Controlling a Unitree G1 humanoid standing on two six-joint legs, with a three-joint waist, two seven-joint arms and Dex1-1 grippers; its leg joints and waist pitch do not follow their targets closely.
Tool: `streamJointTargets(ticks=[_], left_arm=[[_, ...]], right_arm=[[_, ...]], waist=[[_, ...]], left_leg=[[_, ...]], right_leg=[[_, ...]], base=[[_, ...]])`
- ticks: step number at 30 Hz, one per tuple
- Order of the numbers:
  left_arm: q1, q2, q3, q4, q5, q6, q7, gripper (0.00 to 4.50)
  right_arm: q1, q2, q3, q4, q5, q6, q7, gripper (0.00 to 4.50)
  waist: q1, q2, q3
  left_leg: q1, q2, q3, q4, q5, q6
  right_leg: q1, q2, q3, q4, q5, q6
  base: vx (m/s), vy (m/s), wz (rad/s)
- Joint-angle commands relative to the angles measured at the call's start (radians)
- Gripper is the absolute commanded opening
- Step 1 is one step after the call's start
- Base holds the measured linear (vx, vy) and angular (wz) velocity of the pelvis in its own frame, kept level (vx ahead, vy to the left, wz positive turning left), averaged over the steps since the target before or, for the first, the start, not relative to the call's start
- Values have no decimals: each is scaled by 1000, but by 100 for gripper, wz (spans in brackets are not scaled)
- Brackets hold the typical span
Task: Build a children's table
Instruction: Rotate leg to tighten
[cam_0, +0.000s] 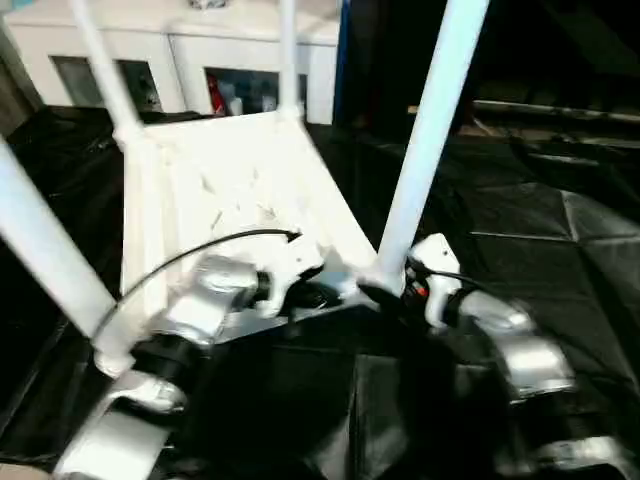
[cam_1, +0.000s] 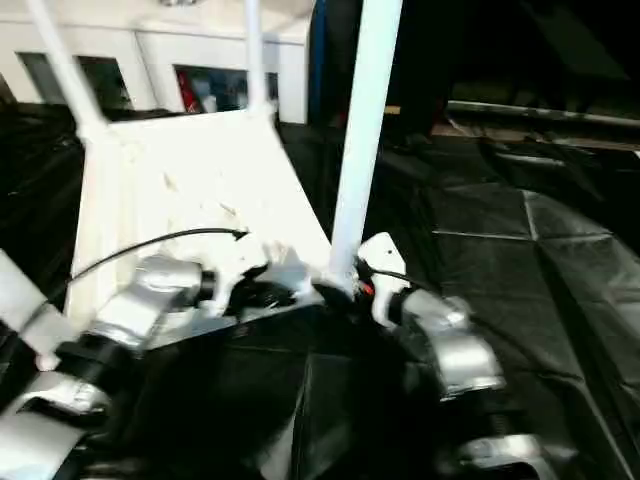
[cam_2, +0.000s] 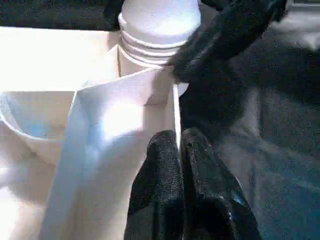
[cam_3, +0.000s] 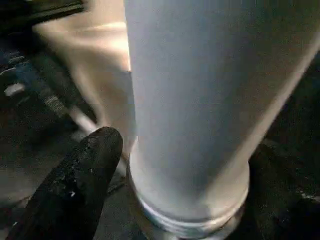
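Note:
The children's table lies upside down, its ribbed underside (cam_0: 230, 200) facing up. Four white tube legs stand in the corner sockets, among them the near right leg (cam_0: 425, 140) and the near left leg (cam_0: 45, 250). My left gripper (cam_0: 310, 295) is shut on the thin rim wall (cam_2: 165, 110) of the top, just beside the near right socket. My right gripper (cam_0: 385, 290) is open at the base of the near right leg. One of its fingers (cam_3: 80, 185) stands on either side of the collared end (cam_3: 190, 210).
Black sheeting (cam_0: 560, 260) covers the ground around the table. White cabinets (cam_0: 180, 60) stand behind the far legs (cam_0: 105, 75). A black cable (cam_0: 200, 250) arcs over my left forearm.

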Motion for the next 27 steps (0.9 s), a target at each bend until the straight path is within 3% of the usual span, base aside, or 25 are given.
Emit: streamJointTargets(ticks=[1, 4, 7, 9, 13, 14, 20, 23, 25, 27], left_arm=[[30, -2, -54, 25, 17, 6, -47, 0], [33, 30, -48, 9, -3, 30, -104, 0], [34, 44, -47, -1, -14, 41, -123, 0], [35, 46, -47, -4, -16, 42, -124, 0], [39, 51, -44, -10, -22, 46, -132, 0], [40, 52, -43, -12, -23, 48, -131, 0], [47, 51, -40, -25, -26, 52, -112, 0], [45, 14, -26, -18, -15, 56, -21, 0], [43, -21, -24, -10, 4, 60, 56, 0], [41, -53, -28, -1, 18, 60, 113, 0]], right_arm=[[-15, 0, 35, -18, 17, 0, 60, 378], [-31, -39, 40, -4, 23, 17, 127, 378], [-38, -49, 39, -2, 34, 30, 159, 378], [-38, -50, 39, -4, 39, 35, 164, 345], [-32, -49, 54, -7, 41, 44, 188, 340], [-32, -48, 56, -6, 42, 45, 191, 319], [-26, -38, 54, 2, 49, 51, 184, 289], [-6, -7, 43, 22, 25, 67, 91, 276], [-4, 44, 15, 65, -9, 63, -59, 273], [-3, 95, -13, 93, -28, 66, -192, 270]], waist=[[1, -11, -43], [6, -10, -41], [9, -10, -39], [10, -11, -39], [14, -18, -42], [15, -18, -42], [15, -17, -41], [15, -18, -39], [12, -12, -33], [6, -15, -27]], left_leg=[[-1, 18, 7, -47, -105, 134], [4, 21, 7, -48, -118, 124], [8, 23, 7, -52, -163, 93], [8, 23, 7, -51, -153, 88], [6, 20, 8, -47, -101, 102], [6, 20, 9, -45, -97, 107], [7, 21, 9, -46, -110, 102], [7, 20, 9, -47, -119, 95], [11, 21, 8, -54, -172, 66], [11, 19, 4, -62, -258, 11]], right_leg=[[41, -37, 30, -51, 47, -282], [41, -36, 30, -50, 24, -292], [40, -38, 32, -53, -41, -284], [40, -37, 33, -51, -21, -286], [45, -37, 33, -43, 43, -296], [44, -37, 33, -43, 52, -298], [44, -38, 32, -44, 28, -298], [44, -38, 33, -45, 14, -295], [38, -39, 34, -57, -79, -278], [34, -42, 35, -74, -270, -223]], base=[[0, 0, 0], [0, 0, 0], [0, 0, 0], [0, 0, 0], [0, 0, 0], [0, 0, 0], [0, 0, 0], [0, 0, 0], [0, 0, 0], [-26, -3, -1]])
